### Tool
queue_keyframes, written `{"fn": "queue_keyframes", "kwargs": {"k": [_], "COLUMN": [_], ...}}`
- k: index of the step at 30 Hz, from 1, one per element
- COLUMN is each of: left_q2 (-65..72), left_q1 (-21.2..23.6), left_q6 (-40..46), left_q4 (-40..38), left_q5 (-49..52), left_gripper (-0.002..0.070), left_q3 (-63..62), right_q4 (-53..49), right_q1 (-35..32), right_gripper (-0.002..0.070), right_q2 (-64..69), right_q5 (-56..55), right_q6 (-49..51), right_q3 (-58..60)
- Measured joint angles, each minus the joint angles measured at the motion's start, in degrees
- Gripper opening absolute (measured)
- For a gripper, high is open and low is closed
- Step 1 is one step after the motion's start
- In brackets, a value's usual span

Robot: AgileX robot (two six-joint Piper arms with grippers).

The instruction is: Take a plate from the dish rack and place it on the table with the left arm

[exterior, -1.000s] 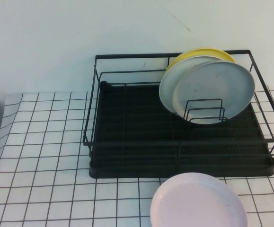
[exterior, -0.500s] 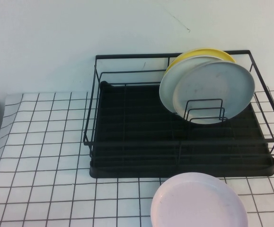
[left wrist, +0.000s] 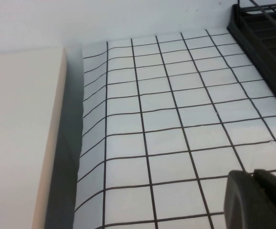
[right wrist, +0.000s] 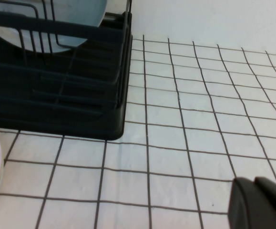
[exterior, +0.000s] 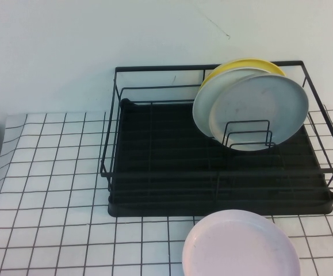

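The plate (exterior: 241,245) is lying flat on the table (exterior: 51,172), just in front of the dish rack (exterior: 166,172). Grey (exterior: 261,109), mint and yellow plates lean upright in the rack's slots. The high view shows no arms; only the wrist views catch the left gripper (left wrist: 258,199) and right gripper (right wrist: 261,204), both low over bare grid. Their fingertips look pressed together.

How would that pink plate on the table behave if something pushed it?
The plate lies flat on the table, so it would probably slide, not roll or tip. It looks like smooth, thin plastic: likely light, stiff, a bit slippery. Its raised rim may give fingers an edge. The left gripper and right gripper are away from it.
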Motion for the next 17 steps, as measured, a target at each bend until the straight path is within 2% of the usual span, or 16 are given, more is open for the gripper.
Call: {"fn": "queue_keyframes", "kwargs": {"k": [17], "left_q2": [0.00], "left_q1": [-1.19], "left_q6": [-2.85], "left_q4": [2.08], "left_q5": [-0.09], "left_gripper": [-0.0002], "left_q3": [0.00], "right_q4": [0.00], "right_q1": [0.00], "right_gripper": [-0.0003], "right_q2": [0.00], "right_q5": [0.00], "right_q6": [0.00], "right_q3": [0.00]}}
